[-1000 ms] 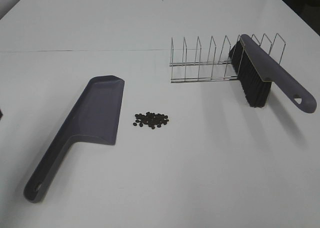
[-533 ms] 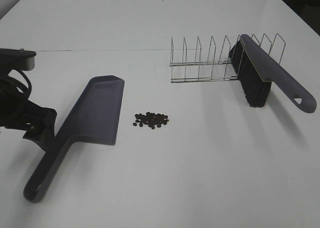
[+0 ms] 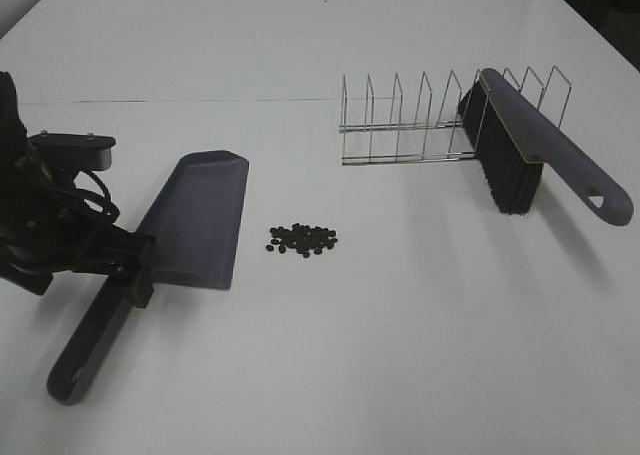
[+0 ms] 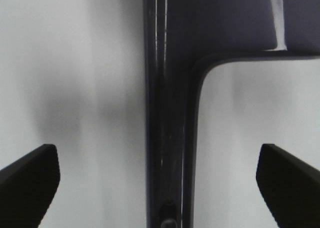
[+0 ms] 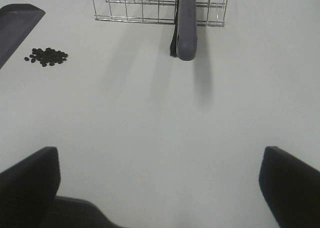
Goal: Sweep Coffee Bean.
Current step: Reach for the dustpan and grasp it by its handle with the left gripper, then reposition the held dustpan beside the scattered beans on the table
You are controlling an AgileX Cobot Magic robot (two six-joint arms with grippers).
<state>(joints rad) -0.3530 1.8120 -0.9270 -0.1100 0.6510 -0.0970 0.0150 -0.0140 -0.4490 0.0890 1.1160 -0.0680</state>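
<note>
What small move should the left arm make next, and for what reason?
Probably lower the left gripper and close its fingers on the dustpan handle. The handle lies between the open fingers, not yet gripped, and the coffee beans lie loose nearby.

Left arm (image 3: 50, 225) entered, jaws (spread wide) now astride dustpan handle (image 3: 92, 337).

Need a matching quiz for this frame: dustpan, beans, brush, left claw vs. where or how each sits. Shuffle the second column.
1. dustpan
2. coffee beans
3. brush
4. left claw

A. propped in the wire rack
B. open, astride the dustpan's handle
C. small heap on the table, between dustpan and brush
D. lying flat, left of the beans in the high view

Pairs: 1-D, 2-C, 3-A, 4-B
</note>
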